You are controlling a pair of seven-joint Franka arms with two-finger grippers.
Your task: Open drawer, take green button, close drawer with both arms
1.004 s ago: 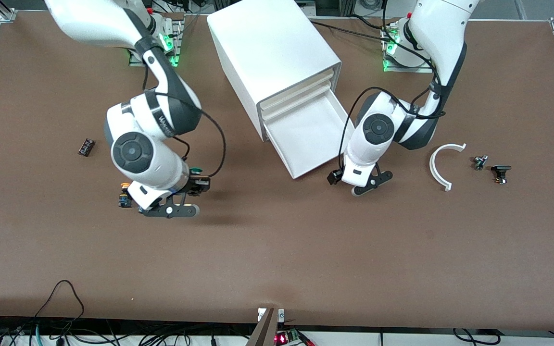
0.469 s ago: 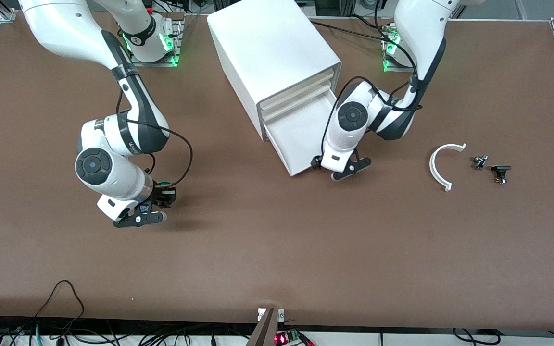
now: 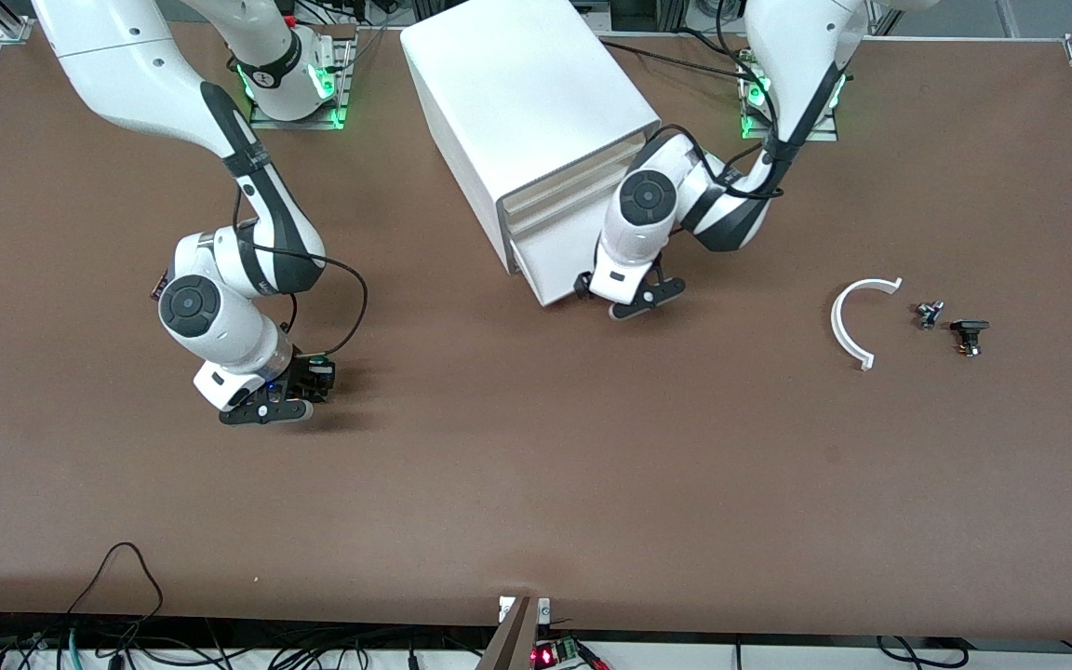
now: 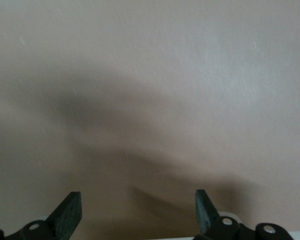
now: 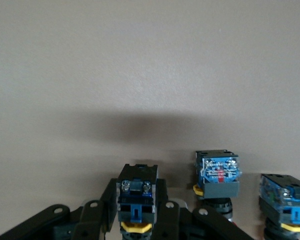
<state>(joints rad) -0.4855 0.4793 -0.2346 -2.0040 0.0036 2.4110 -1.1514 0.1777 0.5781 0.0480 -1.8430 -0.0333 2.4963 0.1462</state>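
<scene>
The drawer (image 3: pixel 550 265), one of the lower ones in the white cabinet (image 3: pixel 527 102), still sticks out partway. My left gripper (image 3: pixel 627 293) is at the drawer's front, fingers (image 4: pixel 70 215) open and empty, with a pale surface filling the left wrist view. My right gripper (image 3: pixel 299 386) is low over the table toward the right arm's end. It is shut on the button (image 5: pixel 136 197), whose black-blue body and yellow ring show between the fingers. A bit of its green cap (image 3: pixel 316 359) shows in the front view.
Two other buttons (image 5: pixel 217 175) (image 5: pixel 285 200) stand on the table close beside the held one. A white curved piece (image 3: pixel 848 321) and two small dark parts (image 3: pixel 929 314) (image 3: pixel 969 335) lie toward the left arm's end. The cabinet stands between the arms' bases.
My left gripper has pushed the drawer part of the way into the cabinet. My right gripper has carried the button toward the right arm's end, down beside the other buttons.
</scene>
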